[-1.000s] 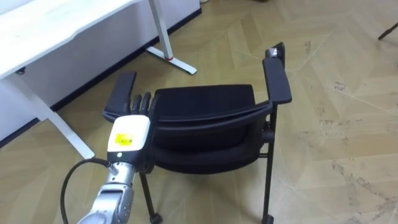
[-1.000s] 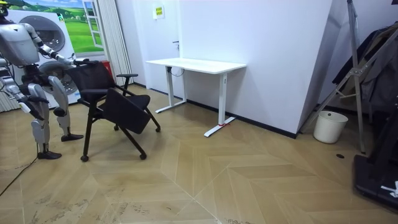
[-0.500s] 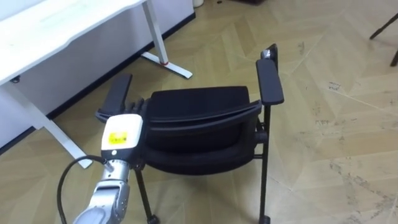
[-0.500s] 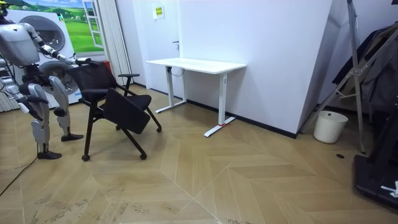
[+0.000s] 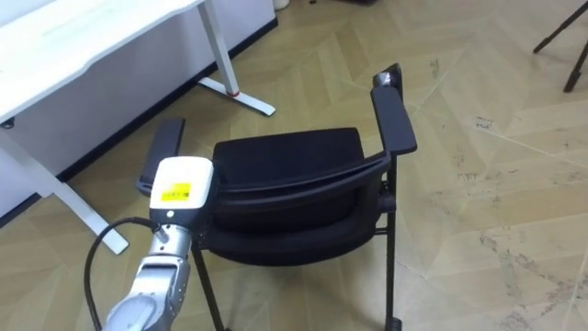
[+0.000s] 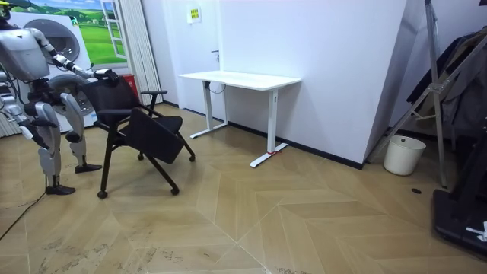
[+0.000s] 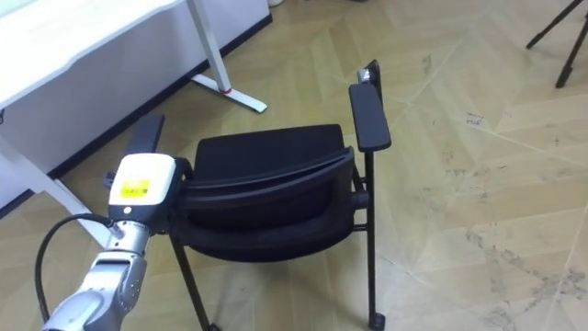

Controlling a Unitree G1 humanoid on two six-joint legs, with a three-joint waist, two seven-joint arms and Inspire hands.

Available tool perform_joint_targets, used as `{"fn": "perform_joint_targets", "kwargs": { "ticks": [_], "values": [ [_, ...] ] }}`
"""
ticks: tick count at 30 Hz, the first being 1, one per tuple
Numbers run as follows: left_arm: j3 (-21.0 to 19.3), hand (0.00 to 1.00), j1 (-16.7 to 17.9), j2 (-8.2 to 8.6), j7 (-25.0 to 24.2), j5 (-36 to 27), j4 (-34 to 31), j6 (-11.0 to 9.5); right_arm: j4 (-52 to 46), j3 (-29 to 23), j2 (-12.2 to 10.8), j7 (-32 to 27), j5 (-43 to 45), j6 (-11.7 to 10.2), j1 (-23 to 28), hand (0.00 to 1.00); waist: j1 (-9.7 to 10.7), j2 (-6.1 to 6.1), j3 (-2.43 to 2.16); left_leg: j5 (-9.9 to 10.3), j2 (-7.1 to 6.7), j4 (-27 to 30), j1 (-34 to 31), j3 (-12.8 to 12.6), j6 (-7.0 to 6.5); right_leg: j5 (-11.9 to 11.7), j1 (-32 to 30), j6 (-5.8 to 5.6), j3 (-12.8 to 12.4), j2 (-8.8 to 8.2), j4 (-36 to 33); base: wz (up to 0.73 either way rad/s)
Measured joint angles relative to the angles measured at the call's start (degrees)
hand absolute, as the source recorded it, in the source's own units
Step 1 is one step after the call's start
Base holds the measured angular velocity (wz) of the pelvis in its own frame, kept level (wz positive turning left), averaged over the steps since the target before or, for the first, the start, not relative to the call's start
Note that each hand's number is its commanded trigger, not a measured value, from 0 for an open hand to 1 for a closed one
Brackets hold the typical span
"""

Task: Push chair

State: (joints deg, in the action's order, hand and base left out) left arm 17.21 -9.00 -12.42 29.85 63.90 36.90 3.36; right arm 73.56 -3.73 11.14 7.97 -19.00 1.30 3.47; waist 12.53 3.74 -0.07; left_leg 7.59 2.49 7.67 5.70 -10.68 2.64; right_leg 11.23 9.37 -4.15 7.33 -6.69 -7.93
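A black chair (image 5: 294, 170) with armrests and a flat seat stands on the wood floor in front of me, its backrest towards me. My left hand (image 5: 181, 184) sits at the left end of the backrest's top edge, beside the left armrest (image 5: 161, 152), its fingers curled down over that edge. The right armrest (image 5: 393, 115) sticks out on the far side. In the room view I stand at the room view's left behind the chair (image 6: 133, 114), left arm stretched to its back. My right hand (image 6: 29, 129) hangs low at my side.
A white desk (image 5: 83, 37) on white legs stands ahead to the left against the wall, a foot (image 5: 241, 95) close to the chair. The room view has a white bin (image 6: 403, 154) and a dark stand (image 6: 445, 106) far right. Open floor lies right of the chair.
My left hand's fingers, straight on the backrest a second ago, have curled over its top edge. The eye view has shifted a little; the chair has barely moved.
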Motion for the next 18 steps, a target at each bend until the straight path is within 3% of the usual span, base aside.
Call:
{"fn": "perform_joint_targets", "kwargs": {
  "ticks": [9, 18],
  "values": [
    [-0.13, 1.0, -0.19, -0.22, 0.33, 0.1, -0.02, -1.82, -0.11, -0.07, 0.0, -1.05, 4.44, -0.78, -0.79, 0.0, -0.1, -0.03, 0.01, 0.0, 0.0, 0.01, -0.11, 0.09, 0.0, 0.01, 0.07, -0.01, 0.1, 0.03, 0.15, 0.0],
    [-0.22, 1.0, 0.2, -0.28, 0.65, 0.09, -1.46, -2.09, -0.21, 0.08, -0.1, -0.93, 3.98, -0.76, -0.86, 0.0, -0.84, -0.82, 0.09, 0.0, 0.0, -0.01, -0.12, 0.01, 0.0, 0.01, -0.03, -0.01, -0.04, 0.03, 0.17, 0.0]
  ]
}}
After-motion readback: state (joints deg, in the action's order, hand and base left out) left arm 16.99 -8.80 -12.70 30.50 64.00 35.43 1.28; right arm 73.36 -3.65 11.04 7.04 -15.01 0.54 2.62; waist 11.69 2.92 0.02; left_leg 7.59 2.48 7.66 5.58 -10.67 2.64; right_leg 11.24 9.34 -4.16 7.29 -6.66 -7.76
